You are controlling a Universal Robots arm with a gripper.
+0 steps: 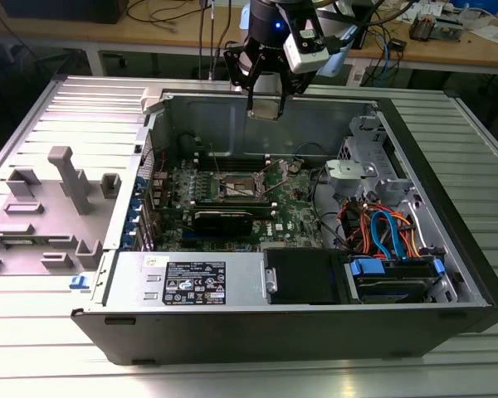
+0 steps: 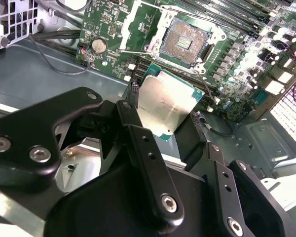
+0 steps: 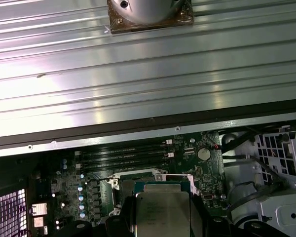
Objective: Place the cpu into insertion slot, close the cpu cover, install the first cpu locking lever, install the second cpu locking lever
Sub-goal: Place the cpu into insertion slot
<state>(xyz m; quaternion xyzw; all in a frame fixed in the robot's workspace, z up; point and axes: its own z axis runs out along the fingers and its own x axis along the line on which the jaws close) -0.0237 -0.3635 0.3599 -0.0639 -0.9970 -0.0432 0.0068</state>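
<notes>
My gripper hangs above the back wall of the open computer case, shut on the cpu. In both wrist views the cpu is a flat square chip with a silver-grey top, held at its edges between the black fingers. The insertion slot lies below it on the green board. Its dark pin field is bare inside a silver metal frame. I cannot pick out the cpu cover or the locking levers with certainty.
Long black memory slots run beside the socket. A drive cage with orange and blue cables fills the case at the exterior view's right. Grey fixtures stand on the ribbed table at its left. A black box sits near the front.
</notes>
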